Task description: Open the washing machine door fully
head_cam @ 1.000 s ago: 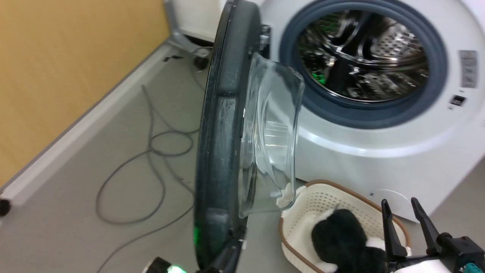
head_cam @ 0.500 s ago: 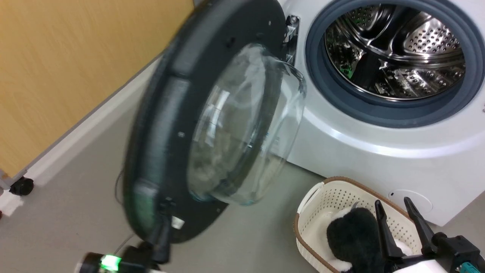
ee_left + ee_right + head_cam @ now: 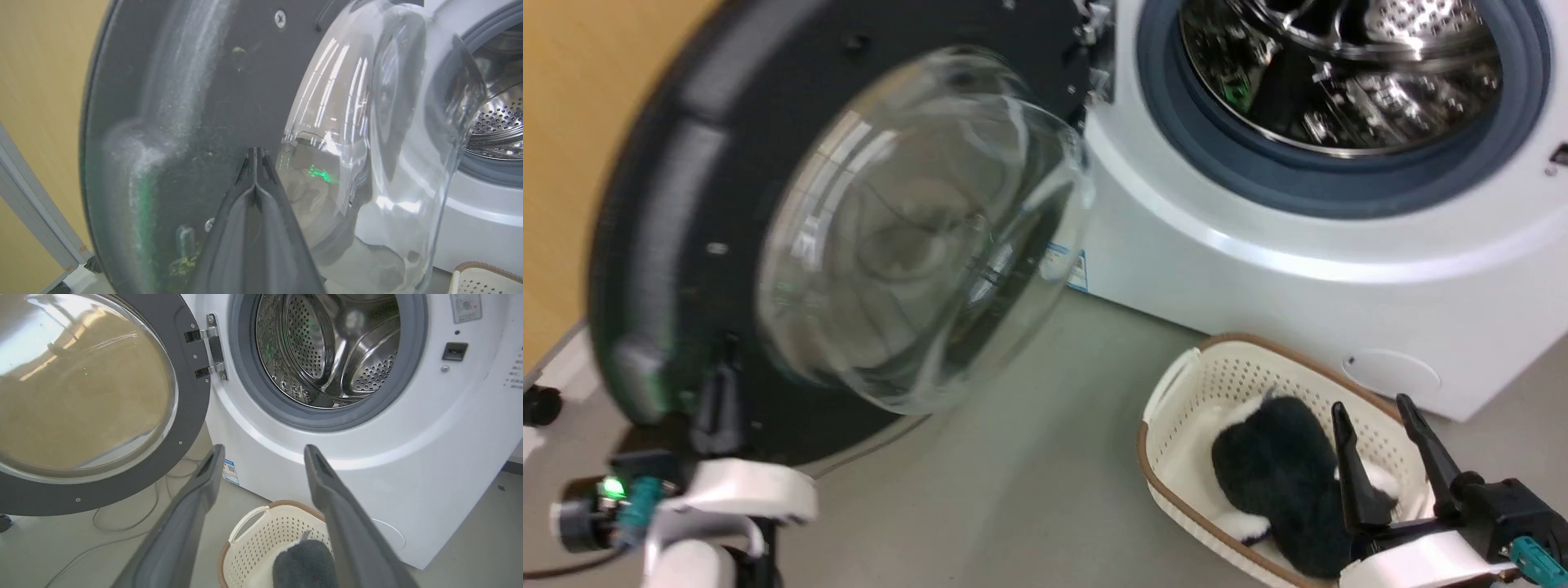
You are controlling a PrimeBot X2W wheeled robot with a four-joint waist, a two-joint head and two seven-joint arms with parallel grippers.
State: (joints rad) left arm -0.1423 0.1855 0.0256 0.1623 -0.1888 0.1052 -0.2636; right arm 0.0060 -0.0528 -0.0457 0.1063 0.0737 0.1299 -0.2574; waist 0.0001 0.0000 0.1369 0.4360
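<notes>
Fingers (image 3: 237, 237) of the left claw (image 3: 255, 153) were pressed together with nothing between them. Their tips were set against the dark inner face of the washing machine door (image 3: 196, 81), just left of its glass bowl (image 3: 388, 122). From the head camera that claw (image 3: 719, 392) stood at the near lower rim of the door (image 3: 686, 163). The right claw (image 3: 1370, 402) had its fingers spread wide apart and held nothing, hovering over a cream basket (image 3: 1176, 457) with a dark fluffy item (image 3: 1274, 482) in it, near the front of the washing machine (image 3: 1258, 269). The door hung swung out to the left of the machine, upright on its hinge (image 3: 212, 347) at the left side of the opening, with the hinged edge far and the free edge nearer and further left. Its inner face, bowl bulging out, was turned toward the near right; being round, it showed no long side. The door was a broad black ring, dusty and smeared in the left wrist view and studded with small screws, around clear glass that caught bright reflections. Behind it lay a yellow wall (image 3: 564, 122). The opening stood uncovered, showing the blue-grey gasket (image 3: 1307, 184) and the perforated steel drum (image 3: 1339, 73). The door looked blurred in the head view.
</notes>
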